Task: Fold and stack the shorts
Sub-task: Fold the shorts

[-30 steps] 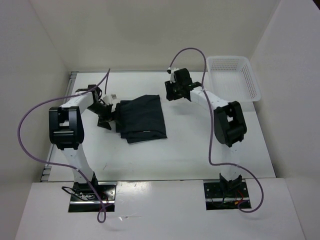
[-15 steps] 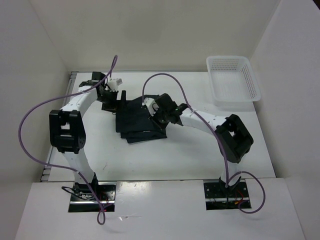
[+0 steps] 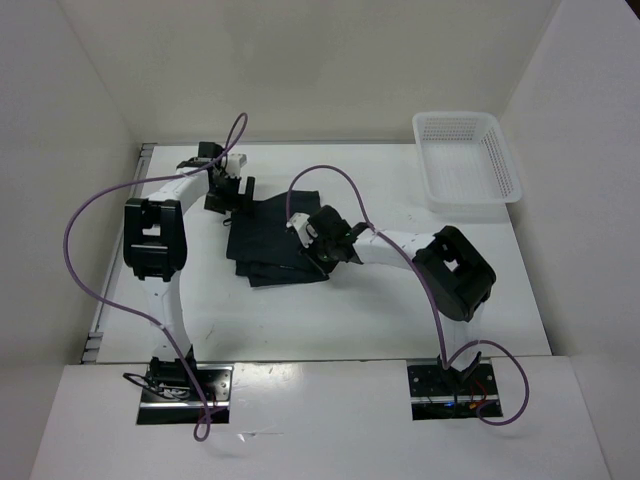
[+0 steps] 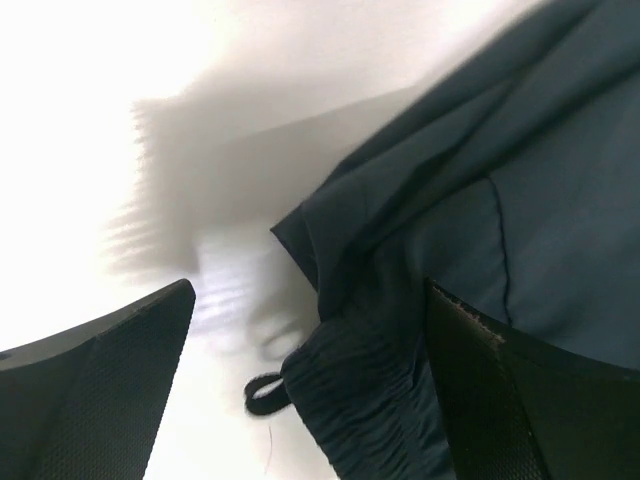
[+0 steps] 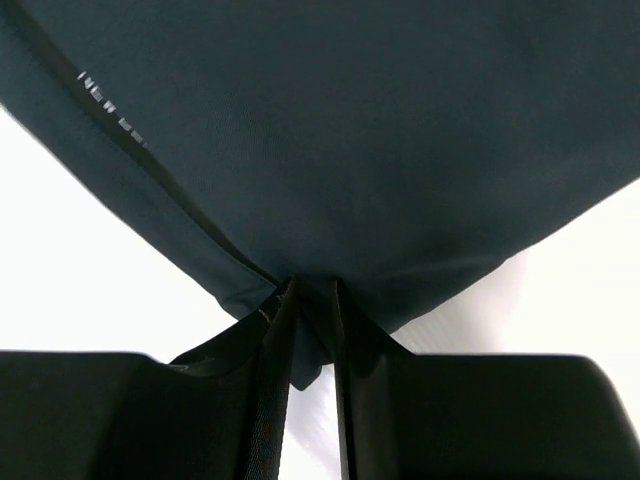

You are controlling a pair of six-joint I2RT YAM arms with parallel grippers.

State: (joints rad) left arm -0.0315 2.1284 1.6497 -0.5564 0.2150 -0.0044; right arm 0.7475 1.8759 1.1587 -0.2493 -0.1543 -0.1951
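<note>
Left gripper (image 3: 236, 192), jaws spread wide and holding nothing, straddles the gathered elastic waistband corner at the far left of the shorts (image 3: 262, 232). They are soft, dark navy, folded roughly square, and lie left of centre on the white table (image 3: 380, 310). At their near right corner, the right gripper (image 5: 312, 295) pinches smooth fabric. A white mesh basket (image 3: 465, 160) sits far right.

Dark navy shorts (image 3: 265, 235): soft matt cloth with stitched hems; waistband (image 4: 350, 400) gathered, ribbed elastic. White worktop (image 3: 380, 300): smooth, faint sheen. White basket (image 3: 468, 165): plastic mesh, slightly glossy. On the left gripper (image 4: 310, 290), pads (image 4: 100, 400) are black, matt, finely grained. White left arm shell (image 3: 165, 310): smooth plastic.
</note>
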